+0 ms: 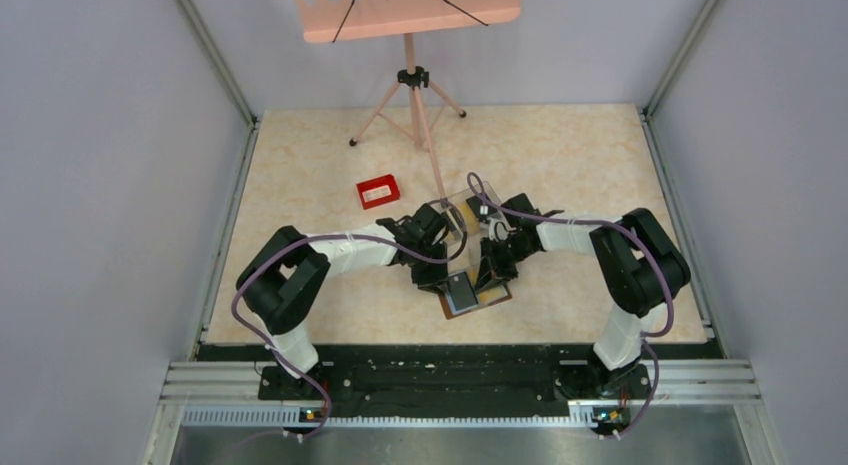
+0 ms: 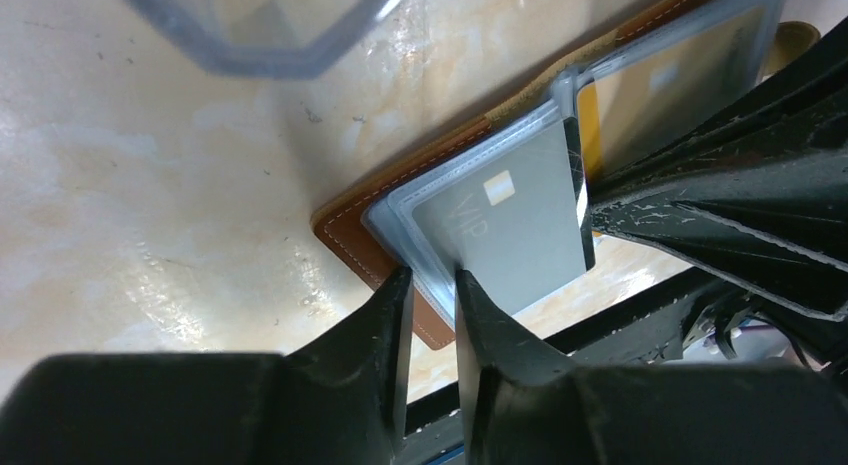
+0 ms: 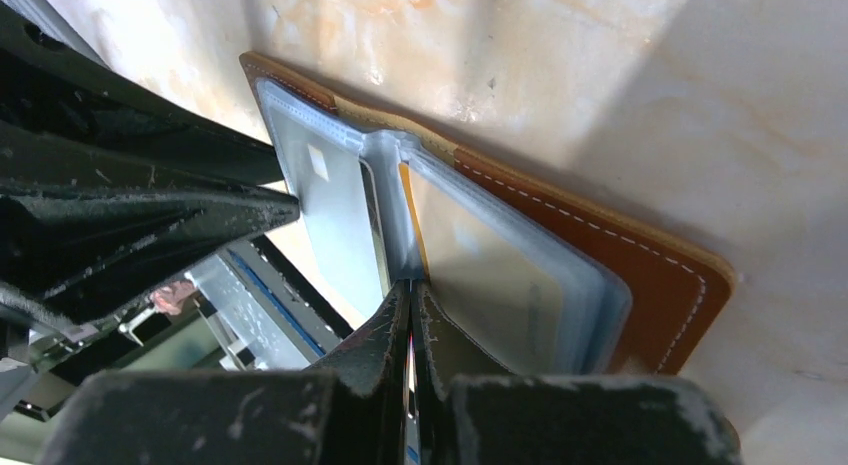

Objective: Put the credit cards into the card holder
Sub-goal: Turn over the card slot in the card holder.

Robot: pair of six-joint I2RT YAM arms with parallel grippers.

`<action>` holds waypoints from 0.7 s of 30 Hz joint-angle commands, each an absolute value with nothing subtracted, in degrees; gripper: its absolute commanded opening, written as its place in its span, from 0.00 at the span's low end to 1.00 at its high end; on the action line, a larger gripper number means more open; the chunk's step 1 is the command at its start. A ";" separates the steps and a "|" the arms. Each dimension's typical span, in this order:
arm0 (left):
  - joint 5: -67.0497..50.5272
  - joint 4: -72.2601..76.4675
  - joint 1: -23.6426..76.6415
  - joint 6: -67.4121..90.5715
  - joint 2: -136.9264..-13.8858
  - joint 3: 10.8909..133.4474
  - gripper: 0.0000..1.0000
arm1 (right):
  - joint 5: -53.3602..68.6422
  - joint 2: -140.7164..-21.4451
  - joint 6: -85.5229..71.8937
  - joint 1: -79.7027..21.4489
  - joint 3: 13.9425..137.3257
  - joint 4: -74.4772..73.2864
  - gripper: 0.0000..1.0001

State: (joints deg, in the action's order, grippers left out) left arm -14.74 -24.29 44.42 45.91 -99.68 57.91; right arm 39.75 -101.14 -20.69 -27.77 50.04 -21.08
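Observation:
The card holder (image 1: 497, 296) lies open on the table, its brown leather (image 2: 350, 230) (image 3: 640, 265) under clear sleeves. A grey credit card (image 2: 510, 225) (image 3: 335, 215) marked VIP sits partly in the left sleeve, its dark edge sticking out toward the fold. My left gripper (image 2: 432, 280) (image 1: 437, 275) is closed narrow over the outer edge of that sleeve. My right gripper (image 3: 410, 290) (image 1: 492, 275) is shut, its tip at the fold against the card's inner edge. A tan-yellow card (image 2: 660, 95) (image 3: 490, 275) shows in the right sleeve.
A clear plastic box (image 1: 455, 213) (image 2: 260, 25) stands just behind both grippers. A small red tray (image 1: 378, 192) lies to the back left. A tripod stand (image 1: 412, 110) with a pink board rises at the far edge. Walls close in both sides.

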 commanded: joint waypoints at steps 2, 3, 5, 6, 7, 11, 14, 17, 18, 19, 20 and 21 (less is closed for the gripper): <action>-15.81 -22.13 45.47 44.74 -99.61 61.94 0.17 | 35.32 -101.88 -19.86 -28.83 50.01 -22.35 0.00; -15.70 -22.45 45.56 44.52 -99.36 62.56 0.15 | 35.33 -101.85 -19.86 -28.90 50.01 -22.38 0.00; -15.68 -23.23 45.74 44.15 -99.02 63.51 0.14 | 35.25 -101.71 -19.86 -28.99 50.07 -22.56 0.00; -15.57 -23.49 45.87 44.12 -98.91 63.87 0.14 | 35.24 -101.65 -19.86 -29.02 50.09 -22.54 0.00; -15.56 -23.62 45.97 44.14 -98.73 64.19 0.14 | 35.24 -101.72 -19.86 -29.03 50.10 -22.66 0.00; -16.45 -22.92 46.35 44.16 -98.82 64.27 0.18 | 35.11 -101.41 -19.79 -29.14 50.08 -22.75 0.00; -17.85 -21.50 46.49 44.54 -99.19 64.16 0.21 | 34.94 -101.06 -19.88 -29.09 50.22 -23.11 0.00; -19.36 -19.79 46.72 44.93 -99.01 64.05 0.25 | 34.34 -100.12 -19.91 -29.14 50.68 -23.85 0.00; -19.80 -19.32 46.77 44.95 -98.90 64.19 0.28 | 34.22 -99.82 -19.93 -29.10 50.83 -24.07 0.00; -20.33 -18.77 46.76 45.00 -98.75 64.31 0.30 | 34.19 -99.49 -20.03 -29.15 51.07 -24.37 0.00; -20.79 -18.07 46.82 44.92 -98.64 64.27 0.32 | 34.19 -99.25 -20.06 -29.10 51.33 -24.69 0.00; -21.21 -17.62 46.84 45.02 -98.48 64.37 0.34 | 34.23 -98.97 -20.13 -29.16 51.66 -24.99 0.00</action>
State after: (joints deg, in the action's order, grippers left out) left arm -17.10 -23.79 45.91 44.64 -100.03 62.04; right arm 38.02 -100.73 -20.82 -27.97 50.04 -22.74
